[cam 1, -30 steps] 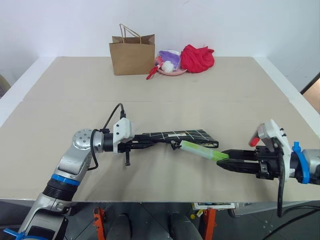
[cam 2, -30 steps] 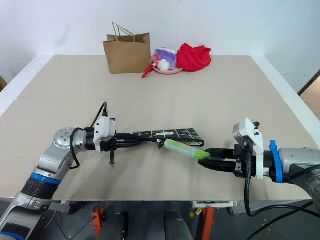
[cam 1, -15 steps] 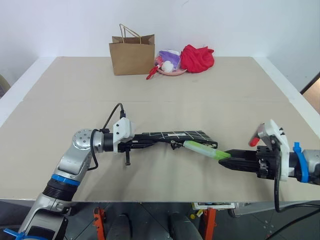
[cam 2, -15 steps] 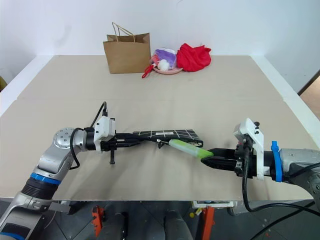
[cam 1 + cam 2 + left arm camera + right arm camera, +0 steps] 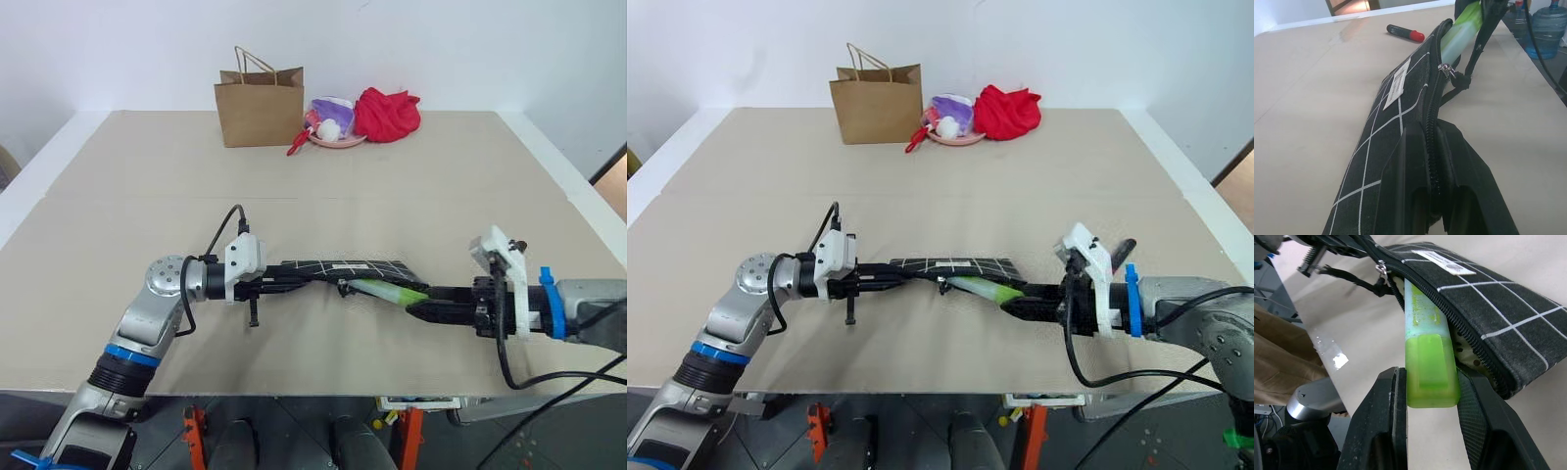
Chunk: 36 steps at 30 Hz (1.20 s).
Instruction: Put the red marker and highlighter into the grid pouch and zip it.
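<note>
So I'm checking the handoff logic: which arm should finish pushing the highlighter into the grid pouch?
The right. The right gripper already clamps the highlighter, whose tip sits in the open zipper mouth. The left gripper is shut on the grid pouch, steadying it.

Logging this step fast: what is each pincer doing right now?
Left pincer: shut on the grid pouch.
Right pincer: shut on the highlighter, its cap end in the pouch's opening.

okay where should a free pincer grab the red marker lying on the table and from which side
Grip the red marker across the middle of its barrel, coming from above. It lies flat on the table beyond the grid pouch, apart from it, so both long sides look free to pinch.
</note>
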Tool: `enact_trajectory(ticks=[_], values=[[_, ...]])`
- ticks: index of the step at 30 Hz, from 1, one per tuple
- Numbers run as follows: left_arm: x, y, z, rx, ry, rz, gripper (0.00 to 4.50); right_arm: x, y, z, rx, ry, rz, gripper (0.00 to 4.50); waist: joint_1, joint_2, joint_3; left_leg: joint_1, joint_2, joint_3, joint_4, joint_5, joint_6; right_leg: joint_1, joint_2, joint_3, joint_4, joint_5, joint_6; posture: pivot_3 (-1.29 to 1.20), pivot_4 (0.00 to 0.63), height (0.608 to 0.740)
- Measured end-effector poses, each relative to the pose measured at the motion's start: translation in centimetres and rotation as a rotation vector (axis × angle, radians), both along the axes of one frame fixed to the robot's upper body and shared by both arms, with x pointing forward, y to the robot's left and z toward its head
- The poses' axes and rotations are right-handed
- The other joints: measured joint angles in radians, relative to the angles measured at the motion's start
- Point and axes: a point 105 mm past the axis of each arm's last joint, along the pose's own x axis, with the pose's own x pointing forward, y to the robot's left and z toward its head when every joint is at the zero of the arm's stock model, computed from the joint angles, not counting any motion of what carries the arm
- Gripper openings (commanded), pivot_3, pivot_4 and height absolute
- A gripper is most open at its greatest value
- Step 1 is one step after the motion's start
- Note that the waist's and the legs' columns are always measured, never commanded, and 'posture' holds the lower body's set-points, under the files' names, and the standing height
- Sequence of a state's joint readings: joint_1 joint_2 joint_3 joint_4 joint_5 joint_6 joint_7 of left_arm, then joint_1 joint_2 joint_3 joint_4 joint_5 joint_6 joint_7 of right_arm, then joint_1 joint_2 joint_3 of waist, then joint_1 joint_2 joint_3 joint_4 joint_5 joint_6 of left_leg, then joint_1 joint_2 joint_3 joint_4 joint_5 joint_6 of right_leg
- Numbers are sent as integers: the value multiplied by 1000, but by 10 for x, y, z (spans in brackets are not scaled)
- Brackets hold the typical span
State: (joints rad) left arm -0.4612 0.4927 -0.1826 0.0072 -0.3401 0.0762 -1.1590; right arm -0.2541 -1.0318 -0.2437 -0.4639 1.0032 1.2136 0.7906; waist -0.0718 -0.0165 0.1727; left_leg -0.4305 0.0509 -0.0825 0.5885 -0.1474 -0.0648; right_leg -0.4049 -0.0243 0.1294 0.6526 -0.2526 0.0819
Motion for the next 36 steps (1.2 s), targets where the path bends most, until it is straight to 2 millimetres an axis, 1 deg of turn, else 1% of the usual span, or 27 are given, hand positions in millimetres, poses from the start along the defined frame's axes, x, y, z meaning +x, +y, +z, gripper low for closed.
enact_trajectory(ticks=[6, 10, 11, 12, 16, 17, 22, 24, 26, 27, 28, 30, 32, 36], values=[[-2, -1, -2, 1, 7, 7, 0, 4, 6, -6, -8, 26, -7, 1031, 0, 0, 0, 0, 0, 0, 0, 0, 0, 0, 0, 0, 0, 0, 0, 0, 150, 740], [-2, -2, -2, -3, 8, 11, 0, 16, 10, -3, 15, 23, -48, 1031, -1, 0, 0, 0, 0, 0, 0, 0, 0, 0, 0, 0, 0, 1, 0, 0, 150, 740], [-2, -2, -1, -3, 7, 12, 0, 18, 11, -3, 24, 32, -54, 2053, -1, 0, 0, 0, 0, 0, 0, 0, 0, 0, 0, 0, 0, 1, 0, 0, 150, 740], [-2, -2, -1, -4, 7, 13, 0, 18, 13, -3, 30, 36, -54, 2347, -1, 0, 0, 0, 0, 0, 0, 0, 0, 0, 0, 0, 0, 1, 0, 0, 150, 740], [-3, -2, -2, -5, 9, 17, 0, 16, 18, -1, 48, 42, -33, 4291, 0, 0, 0, -1, 0, 0, 0, 0, 0, 0, 0, 0, 0, 1, 2, 0, 150, 740], [-3, -2, -2, -5, 9, 18, 0, 15, 17, 1, 54, 41, -30, 4464, 0, 0, 0, -1, 0, 0, 0, 0, 0, 0, 0, 0, 0, 1, 2, 0, 150, 740], [-2, -1, -2, -5, 7, 28, 0, 4, -2, 6, 54, 37, -49, 4464, 5, 0, 0, -1, 0, 0, 0, -1, 1, 0, 0, 0, 0, 1, 3, 0, 150, 740], [-3, -1, -2, -5, 7, 28, 0, -5, -12, 4, 48, 50, -50, 4464, 7, 0, 0, -1, 0, 0, 0, -1, 1, 0, 0, 0, 0, 0, 2, 0, 150, 740], [-3, 0, -2, -4, 8, 29, 0, -5, -22, 6, 51, 31, -87, 4464, 10, 0, 0, -1, 0, 0, 1, -1, 1, 0, 0, 0, 0, 0, 1, 0, 150, 740], [-3, 0, -2, -3, 9, 29, 0, 0, -33, 9, 47, -2, -144, 4464, 9, 0, 0, -1, 0, 0, 2, -1, 1, 0, 0, 0, 0, 0, 1, 0, 150, 740], [-3, 0, -2, -3, 10, 29, 0, 3, -39, 11, 43, -18, -181, 4464, 9, 0, 0, -1, 0, 0, 2, -1, 1, 0, 0, 0, 0, 1, 1, 0, 150, 740], [-3, 0, -3, -1, 14, 28, 0, 17, -61, 14, 6, -105, -334, 4464, 9, 0, 0, 0, 0, 0, 3, -1, 1, 0, 0, 0, 0, 2, 0, 0, 150, 740], [-3, 0, -3, 0, 15, 27, 0, 30, -77, 8, -48, -170, -484, 4464, 8, 0, 0, 0, 0, 0, 4, 0, 1, 0, 0, 0, 0, 2, 0, 0, 150, 740], [-3, -1, -3, -1, 15, 24, 0, 51, -95, -4, -151, -269, -709, 4464, 5, 1, -1, 0, 0, 1, 4, 0, 1, 0, 0, 1, 0, 2, 0, 0, 150, 740]])
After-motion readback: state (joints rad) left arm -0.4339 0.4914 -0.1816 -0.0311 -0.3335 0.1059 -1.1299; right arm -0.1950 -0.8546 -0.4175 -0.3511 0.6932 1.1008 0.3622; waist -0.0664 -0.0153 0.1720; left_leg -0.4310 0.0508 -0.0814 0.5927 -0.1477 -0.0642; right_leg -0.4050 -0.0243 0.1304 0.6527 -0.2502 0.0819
